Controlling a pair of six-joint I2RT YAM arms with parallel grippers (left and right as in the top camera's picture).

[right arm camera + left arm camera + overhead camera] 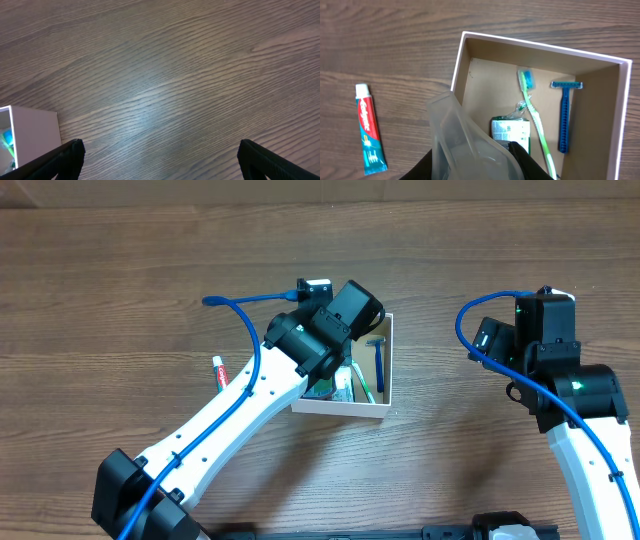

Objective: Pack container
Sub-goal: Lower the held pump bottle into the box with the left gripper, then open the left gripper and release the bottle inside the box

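We find the left pincer (475,165) clenched on a translucent plastic piece (455,130), poised over the container (540,47) edge, evidently to join the toothbrush (535,117) and razor (564,117). The container sits mid-desk (120,260). The right pincer (160,155) hangs released, keeping clear.

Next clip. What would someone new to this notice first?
A white box sits in the middle of the table, its brown inside holding a blue razor, a green toothbrush and a green packet, with the left arm stretched over it. A toothpaste tube lies outside it, to its left. The right claw stands open off to the right, apart from everything.
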